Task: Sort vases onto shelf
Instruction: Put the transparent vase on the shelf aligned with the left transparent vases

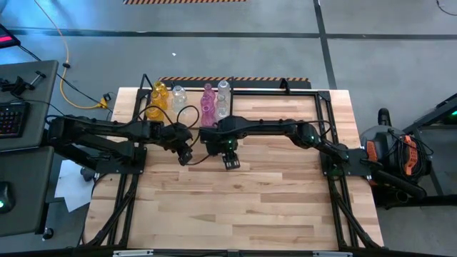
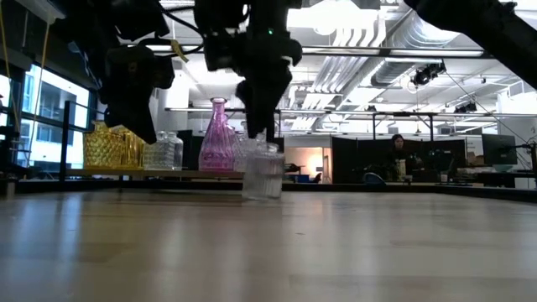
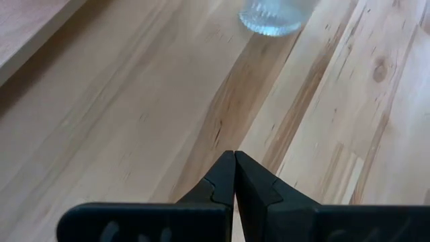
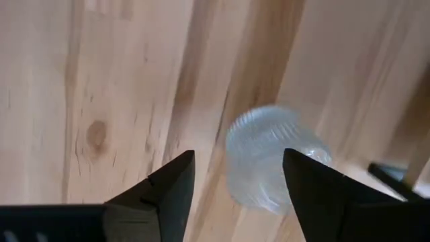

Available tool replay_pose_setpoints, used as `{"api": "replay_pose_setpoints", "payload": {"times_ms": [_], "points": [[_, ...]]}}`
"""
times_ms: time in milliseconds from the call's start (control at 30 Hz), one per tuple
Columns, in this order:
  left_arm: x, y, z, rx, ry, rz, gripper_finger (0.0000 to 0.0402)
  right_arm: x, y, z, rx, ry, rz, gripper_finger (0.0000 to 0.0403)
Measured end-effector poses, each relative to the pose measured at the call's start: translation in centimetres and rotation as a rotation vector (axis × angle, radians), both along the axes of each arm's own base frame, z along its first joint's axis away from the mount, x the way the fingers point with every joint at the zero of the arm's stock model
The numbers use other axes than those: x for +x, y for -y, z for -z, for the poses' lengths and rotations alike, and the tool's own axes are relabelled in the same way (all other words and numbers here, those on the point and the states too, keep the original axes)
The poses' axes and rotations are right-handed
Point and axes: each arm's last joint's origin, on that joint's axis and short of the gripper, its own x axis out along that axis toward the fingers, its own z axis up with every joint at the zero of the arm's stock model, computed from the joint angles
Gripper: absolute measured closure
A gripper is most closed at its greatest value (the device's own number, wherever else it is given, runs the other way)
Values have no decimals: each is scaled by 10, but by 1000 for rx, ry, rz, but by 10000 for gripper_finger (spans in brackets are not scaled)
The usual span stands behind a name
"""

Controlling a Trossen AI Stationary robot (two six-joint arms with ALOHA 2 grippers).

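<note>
clear vase (image 3: pixel 271 16): being cut off by the left wrist view's edge
clear vase, right wrist view: showing blurred
shelf vases (image 2: pixel 126 147): being partly hidden behind the arms

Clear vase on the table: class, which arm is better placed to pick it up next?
The right. Its gripper is open, fingers above the clear vase standing on the table. The left gripper is shut, farther from it.

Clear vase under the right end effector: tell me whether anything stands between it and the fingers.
Nothing visible does. The right end effector is open, its fingers above the clear vase on the table, with the vase showing between them.
</note>
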Motion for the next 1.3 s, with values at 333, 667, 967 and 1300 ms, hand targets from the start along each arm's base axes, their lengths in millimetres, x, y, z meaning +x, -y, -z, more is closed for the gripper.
{"api": "replay_pose_setpoints", "payload": {"times_ms": [333, 667, 967, 1300], "points": [[0, 0, 0, -3, 7, -6, 402, 4, -8, -6, -74, 46, 5, 194], [13, 1, -11, 46, 182, 169, 402, -32, 8, -78, -161, 173, 503, 194], [47, -14, -28, 146, 331, 416, 401, -82, -3, -147, -174, 331, 715, 194], [104, -25, -31, 219, 216, 710, 373, -111, -16, -171, -241, 380, 790, 194]]}}
